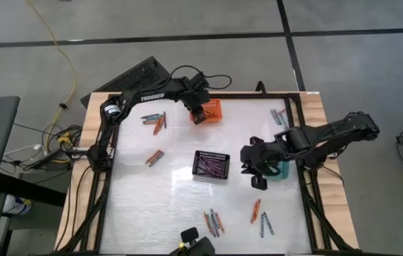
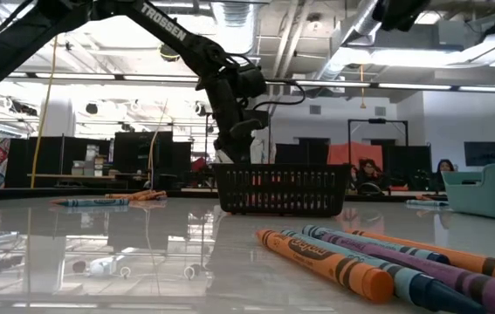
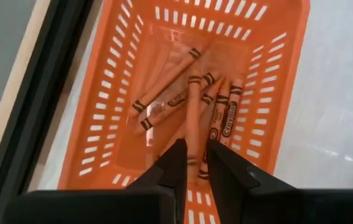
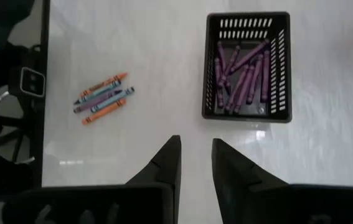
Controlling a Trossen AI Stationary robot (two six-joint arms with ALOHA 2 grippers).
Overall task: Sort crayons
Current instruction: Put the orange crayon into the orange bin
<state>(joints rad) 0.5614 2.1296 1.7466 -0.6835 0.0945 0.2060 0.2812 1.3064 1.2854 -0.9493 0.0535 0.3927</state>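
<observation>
My left gripper [image 3: 196, 155] hangs over the orange basket [image 3: 114, 106] at the table's far side, its fingers a little apart. Several orange crayons [image 3: 223, 115] lie in the basket. One orange crayon [image 3: 193, 118] runs up into the gap between the fingertips. My right gripper [image 4: 196, 152] is open with nothing between its fingers. It hangs above the table between the black basket [image 1: 211, 165], which holds purple crayons [image 4: 241, 78], and the teal basket [image 1: 281, 169]. Loose crayons [image 4: 101, 98] lie in small groups on the table. My left gripper comes from above, slanting down into the orange basket. Its fingertips [image 3: 176, 158] stand on either side of the near end of one orange crayon [image 3: 194, 146]. I cannot tell whether they touch it. The crayon's far end lies among the others in the basket.
More loose crayon groups lie at the far left [image 1: 157, 121], left of centre [image 1: 154, 157], near the front edge [image 1: 213, 222], front right [image 1: 261, 217] and far right [image 1: 279, 116]. A black frame [image 1: 109, 178] borders the white table top.
</observation>
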